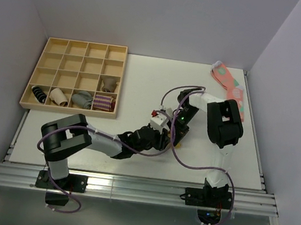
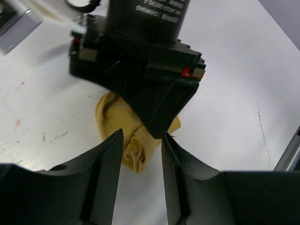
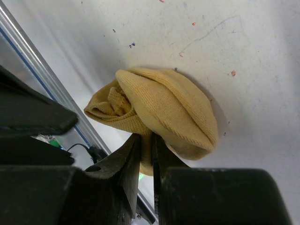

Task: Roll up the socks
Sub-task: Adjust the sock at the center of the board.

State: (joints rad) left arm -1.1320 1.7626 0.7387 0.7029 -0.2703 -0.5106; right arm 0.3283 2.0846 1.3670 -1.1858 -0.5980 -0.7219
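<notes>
1. Where the two grippers meet, the tabletop is matte white, scuffed, and flecked with small red, orange and blue specks. Plain pale walls close it in on three sides. A metal rail runs along the near edge, behind both grippers.
2. A wooden compartment tray sits well off to the far left of the left gripper. Several of its near cells hold rolled bundles. Pink socks lie well beyond the right gripper, at the far right edge.
3. The socks are mustard-yellow ribbed knit, bunched into a loose, half-wound bundle on the tabletop between the two grippers. One end is a smooth rounded cap; the other is a twisted, creased curl.
4. The long axis runs across the right gripper's fingertips. The cap is on one side and the curl points toward the left gripper.
5. From the left wrist, the curl sits just beyond that gripper's fingers, and the bundle stretches away under the right gripper.
6. Right gripper: fingers drawn nearly together, pinching a fold at the bundle's near edge.
7. Left gripper: fingers apart, just short of the curl. The fabric is still ahead of the fingertips, not between the inner faces.
</notes>
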